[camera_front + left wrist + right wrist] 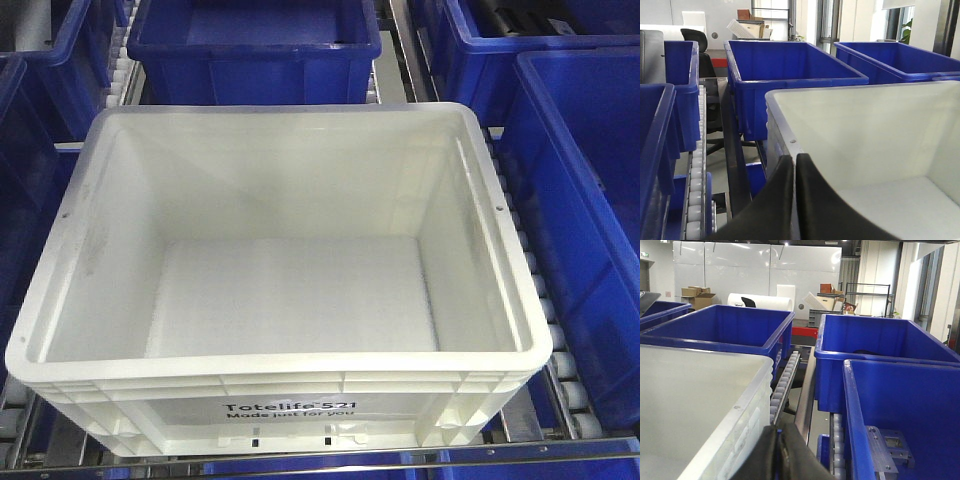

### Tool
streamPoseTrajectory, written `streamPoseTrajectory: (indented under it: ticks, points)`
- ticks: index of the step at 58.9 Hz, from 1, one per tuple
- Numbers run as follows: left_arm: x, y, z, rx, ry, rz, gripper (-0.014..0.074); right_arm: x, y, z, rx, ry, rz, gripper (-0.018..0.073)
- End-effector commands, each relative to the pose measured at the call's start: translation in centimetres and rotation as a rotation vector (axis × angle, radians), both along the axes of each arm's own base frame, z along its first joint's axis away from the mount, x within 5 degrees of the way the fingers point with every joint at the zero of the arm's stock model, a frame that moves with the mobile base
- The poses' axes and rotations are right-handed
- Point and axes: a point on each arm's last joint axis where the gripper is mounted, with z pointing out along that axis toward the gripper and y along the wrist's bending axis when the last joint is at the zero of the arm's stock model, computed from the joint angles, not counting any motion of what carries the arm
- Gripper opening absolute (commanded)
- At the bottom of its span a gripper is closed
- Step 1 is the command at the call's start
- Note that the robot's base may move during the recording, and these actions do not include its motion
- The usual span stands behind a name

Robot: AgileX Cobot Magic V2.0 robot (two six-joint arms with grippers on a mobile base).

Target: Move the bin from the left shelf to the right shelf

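I see the bin (280, 270) standing empty on the roller shelf (545, 300), with blue bins (255, 45) close on the left, right and far sides. My left hand (794, 162) is closed on the bin's left rim, and my right hand (777, 432) seems closed on the right rim. If one grip slips, the bin may tilt and strike a neighbour. Only the front view shows the print; only the wrist views show the hands.
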Motion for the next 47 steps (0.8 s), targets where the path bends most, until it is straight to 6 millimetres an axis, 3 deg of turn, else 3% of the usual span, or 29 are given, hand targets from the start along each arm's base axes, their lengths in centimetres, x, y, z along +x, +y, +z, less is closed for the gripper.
streamPoseTrajectory:
  ticks: [1,47]
  points:
    - [-0.06,-0.07,1.41,-0.029,-0.083,-0.011,-0.0008,0.03,-0.26,1.43,0.001,-0.08,-0.031,-0.0008]
    - [0.0,-0.09,1.1,0.025,-0.088,-0.008,-0.0008,0.03,-0.26,1.43,0.001,-0.08,-0.031,-0.0008]
